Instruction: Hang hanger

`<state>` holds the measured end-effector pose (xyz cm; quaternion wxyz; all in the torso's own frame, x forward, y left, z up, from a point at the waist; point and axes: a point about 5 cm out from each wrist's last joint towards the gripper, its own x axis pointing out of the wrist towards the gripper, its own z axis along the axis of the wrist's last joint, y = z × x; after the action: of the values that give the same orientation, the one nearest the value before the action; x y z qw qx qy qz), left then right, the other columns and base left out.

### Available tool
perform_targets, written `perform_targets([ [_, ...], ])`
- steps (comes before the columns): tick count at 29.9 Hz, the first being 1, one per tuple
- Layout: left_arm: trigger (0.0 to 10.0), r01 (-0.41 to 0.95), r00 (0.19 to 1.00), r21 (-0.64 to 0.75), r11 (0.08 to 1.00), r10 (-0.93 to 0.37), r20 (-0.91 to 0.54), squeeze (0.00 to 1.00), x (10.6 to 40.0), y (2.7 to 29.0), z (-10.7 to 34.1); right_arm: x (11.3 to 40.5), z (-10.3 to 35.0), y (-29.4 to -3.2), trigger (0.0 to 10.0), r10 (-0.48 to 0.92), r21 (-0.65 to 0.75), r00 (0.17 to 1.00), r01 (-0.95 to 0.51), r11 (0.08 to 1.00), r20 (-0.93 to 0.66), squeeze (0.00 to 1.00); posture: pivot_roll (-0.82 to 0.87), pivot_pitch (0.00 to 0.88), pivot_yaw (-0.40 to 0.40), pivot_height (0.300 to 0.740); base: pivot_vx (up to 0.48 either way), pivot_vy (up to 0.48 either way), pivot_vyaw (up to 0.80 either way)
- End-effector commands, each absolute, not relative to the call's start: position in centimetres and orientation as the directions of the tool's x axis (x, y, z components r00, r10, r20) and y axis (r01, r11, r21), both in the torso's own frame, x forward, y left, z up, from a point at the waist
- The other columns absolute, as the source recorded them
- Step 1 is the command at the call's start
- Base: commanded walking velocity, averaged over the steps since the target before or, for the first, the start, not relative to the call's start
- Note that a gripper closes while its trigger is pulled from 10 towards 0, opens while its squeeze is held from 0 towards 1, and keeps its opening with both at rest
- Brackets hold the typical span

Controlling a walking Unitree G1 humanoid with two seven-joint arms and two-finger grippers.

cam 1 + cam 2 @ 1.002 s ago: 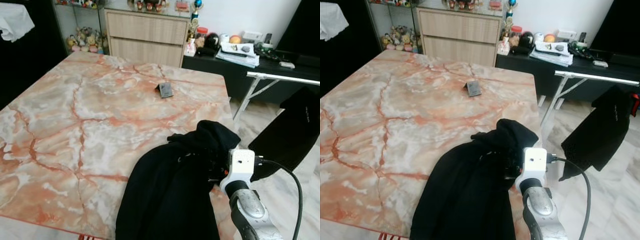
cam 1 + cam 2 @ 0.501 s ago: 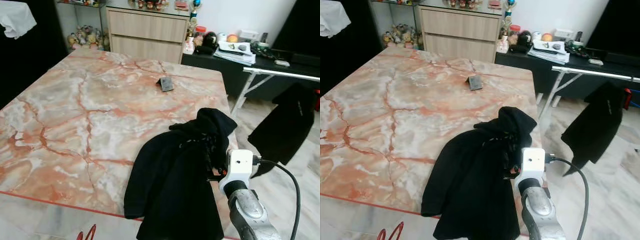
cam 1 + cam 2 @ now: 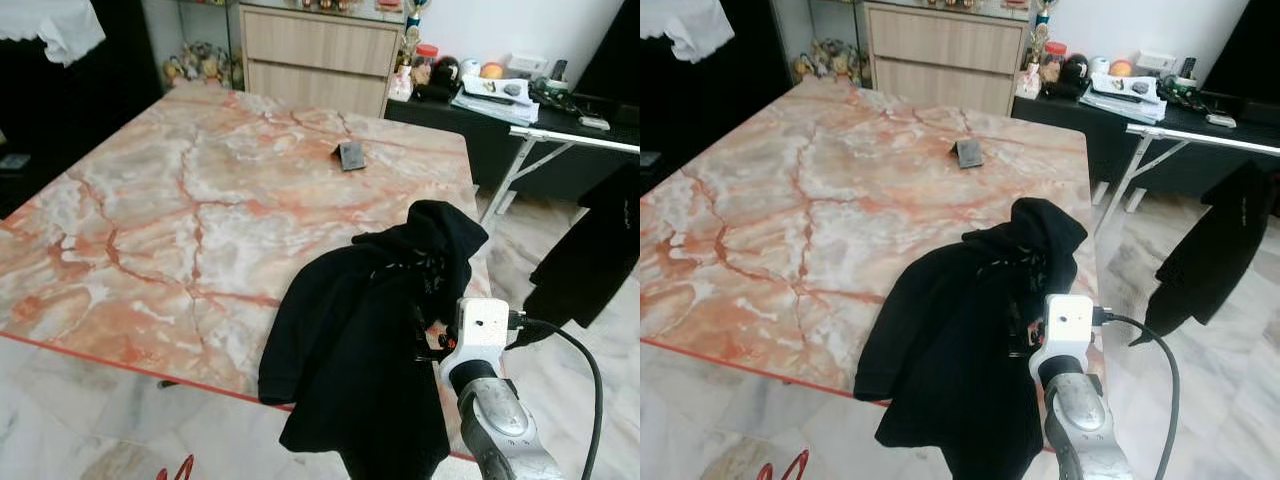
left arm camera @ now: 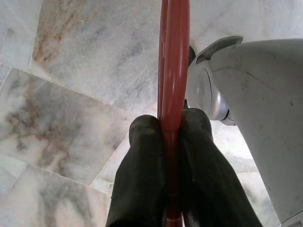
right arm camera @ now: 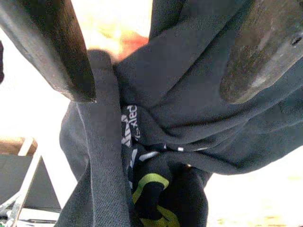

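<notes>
Small dark wallet-like object (image 3: 351, 156) on marble table (image 3: 150, 230); wooden drawer cabinet (image 3: 315, 55) behind.

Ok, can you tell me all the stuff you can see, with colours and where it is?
Marble table: one, orange and white, centre.
Hoodie: one, black, hanging over the table's near right edge.
Small dark object: one, on the table's far side.
Hanger: one, red, gripped low beside the robot.
Wooden dresser: one, beige, behind the table.
Hanging garment: one, black, on the rack at right.
Left gripper: shut on the hanger.
Right gripper: open, at the hoodie.
</notes>
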<state>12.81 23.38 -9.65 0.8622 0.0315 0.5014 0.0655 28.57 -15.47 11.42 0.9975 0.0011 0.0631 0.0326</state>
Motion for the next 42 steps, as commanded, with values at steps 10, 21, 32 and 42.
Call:
perform_targets([
  [10, 10.0, -0.064, 0.459, 0.070, 0.995, 0.092, -0.884, 0.00, 12.0, 21.9, -10.3, 28.5, 11.2, -16.1, 10.0, 0.035, 0.006, 0.991, -0.034, 0.999, -0.128, 0.00, 0.07, 0.085, -0.083, 0.740, -0.268, 0.000, 0.00],
  [21, 10.0, -0.066, 0.459, 0.071, 0.995, 0.093, -0.883, 0.00, 12.0, 21.8, -10.3, 28.6, 11.2, -16.4, 10.0, 0.008, 0.007, 0.992, -0.007, 1.000, -0.125, 0.00, 0.07, 0.086, -0.085, 0.740, -0.267, 0.000, 0.00],
  [32, 10.0, -0.058, 0.458, 0.073, 0.996, 0.091, -0.884, 0.00, 12.0, 21.8, -10.3, 28.5, 11.5, -17.7, 10.0, -0.109, -0.001, 0.991, 0.109, 0.994, -0.074, 0.00, 0.07, 0.083, -0.087, 0.740, -0.170, 0.000, 0.00],
  [42, 10.0, -0.053, 0.457, 0.081, 0.995, 0.096, -0.884, 0.00, 12.0, 21.8, -10.3, 27.0, 8.1, -21.8, 10.0, -0.378, 0.088, 0.899, 0.404, 0.910, -0.219, 0.00, 0.07, 0.072, -0.090, 0.740, 0.000, 0.000, 0.00],
])
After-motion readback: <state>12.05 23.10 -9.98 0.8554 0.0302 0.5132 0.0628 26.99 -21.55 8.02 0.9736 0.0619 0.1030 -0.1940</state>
